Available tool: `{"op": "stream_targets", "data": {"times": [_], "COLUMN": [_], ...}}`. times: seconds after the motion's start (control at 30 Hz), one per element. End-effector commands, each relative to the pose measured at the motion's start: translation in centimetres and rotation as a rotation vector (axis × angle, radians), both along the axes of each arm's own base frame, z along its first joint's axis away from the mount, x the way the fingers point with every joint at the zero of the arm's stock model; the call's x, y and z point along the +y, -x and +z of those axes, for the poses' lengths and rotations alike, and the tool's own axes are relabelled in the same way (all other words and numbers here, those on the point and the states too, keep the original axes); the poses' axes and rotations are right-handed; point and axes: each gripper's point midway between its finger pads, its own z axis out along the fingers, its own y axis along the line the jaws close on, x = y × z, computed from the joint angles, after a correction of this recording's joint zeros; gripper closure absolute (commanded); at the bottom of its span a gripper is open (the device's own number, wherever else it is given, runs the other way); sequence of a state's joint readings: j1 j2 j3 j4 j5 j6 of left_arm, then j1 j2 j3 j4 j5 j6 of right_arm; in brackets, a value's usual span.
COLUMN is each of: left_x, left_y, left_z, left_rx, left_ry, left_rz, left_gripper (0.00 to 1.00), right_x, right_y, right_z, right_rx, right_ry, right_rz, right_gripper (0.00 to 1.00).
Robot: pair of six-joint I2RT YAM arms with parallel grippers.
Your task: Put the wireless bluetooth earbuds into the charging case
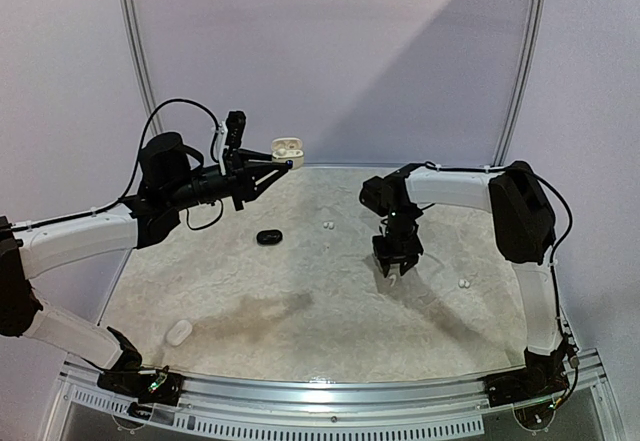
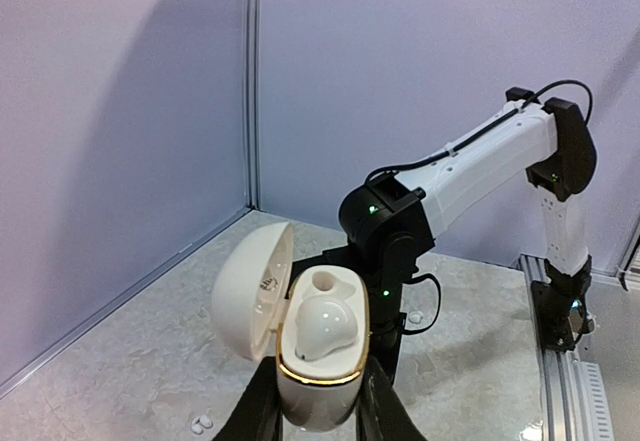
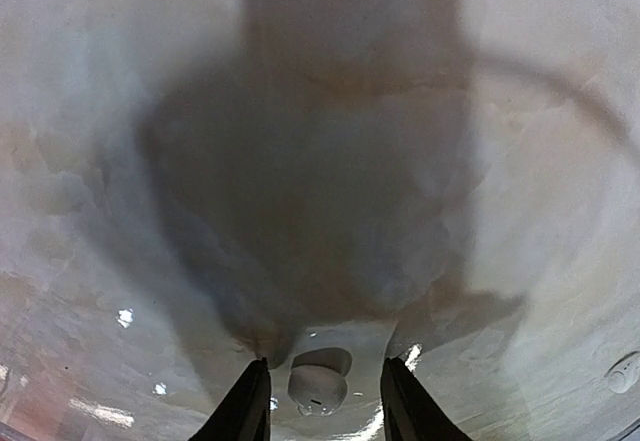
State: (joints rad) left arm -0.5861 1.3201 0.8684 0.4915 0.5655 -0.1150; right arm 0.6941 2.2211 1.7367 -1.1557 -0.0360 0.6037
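My left gripper (image 1: 281, 164) is shut on a white charging case (image 1: 288, 148) and holds it up above the far left of the table. In the left wrist view (image 2: 320, 413) the case (image 2: 318, 376) has its lid (image 2: 248, 291) swung open. One white earbud (image 2: 324, 327) sits in it, and the socket (image 2: 330, 283) behind it is empty. My right gripper (image 1: 397, 263) points down at the table right of centre. In the right wrist view (image 3: 325, 401) it is open, with a white earbud (image 3: 318, 383) lying on the table between its fingers, apart from both.
A black case (image 1: 268, 236) lies left of centre, with a pair of white buds (image 1: 327, 226) to its right. More white buds (image 1: 463, 284) lie near the right arm, one showing in the right wrist view (image 3: 622, 372). A white closed case (image 1: 179, 333) lies at the near left.
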Motion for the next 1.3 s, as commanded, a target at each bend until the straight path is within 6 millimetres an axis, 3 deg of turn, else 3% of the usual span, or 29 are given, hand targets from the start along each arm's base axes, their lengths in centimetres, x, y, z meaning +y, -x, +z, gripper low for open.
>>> {"op": "stream_targets", "data": {"times": [0.0,0.37,0.57,0.73,0.8,0.87,1.0,1.03,1.17,1.27], "left_x": [0.0,0.0,0.0,0.3,0.5,0.7,0.9,1.0,0.9,0.8], "left_y": [0.7,0.7,0.8,0.6,0.3,0.1,-0.3,-0.3,-0.5,-0.5], "left_z": [0.0,-0.1,-0.1,0.3,0.7,1.1,1.6,1.7,2.0,2.2], "left_rx": [-0.017,-0.019,-0.022,-0.03,-0.041,-0.056,-0.085,-0.093,-0.114,-0.131], "left_ry": [-0.005,-0.009,-0.01,0.004,0.02,0.036,0.054,0.056,0.065,0.064], "left_rz": [-0.014,-0.014,-0.015,0.005,0.027,0.049,0.081,0.086,0.102,0.108], "left_gripper": [1.0,1.0,1.0,1.0,1.0,1.0,1.0,1.0,1.0,1.0], "right_x": [0.5,0.0,0.0,0.3,1.3,2.6,6.2,7.1,10.8,12.8], "right_y": [0.4,1.1,1.1,-0.4,-1.9,-4.0,-7.8,-7.7,-6.4,-4.5], "right_z": [-1.1,-1.5,-1.4,1.1,3.8,8.1,19.5,23.3,33.7,38.8], "right_rx": [0.013,0.027,0.025,-0.04,-0.111,-0.245,-0.667,-0.781,-1.126,-1.301], "right_ry": [-0.001,0.036,0.041,0.043,0.007,-0.044,-0.143,-0.203,-0.454,-0.622], "right_rz": [0.021,0.048,0.065,0.086,0.107,0.152,0.262,0.292,0.357,0.381], "right_gripper": [0.63,0.73,0.86,0.92,0.93,0.97,1.0,1.0,1.0,1.0]}}
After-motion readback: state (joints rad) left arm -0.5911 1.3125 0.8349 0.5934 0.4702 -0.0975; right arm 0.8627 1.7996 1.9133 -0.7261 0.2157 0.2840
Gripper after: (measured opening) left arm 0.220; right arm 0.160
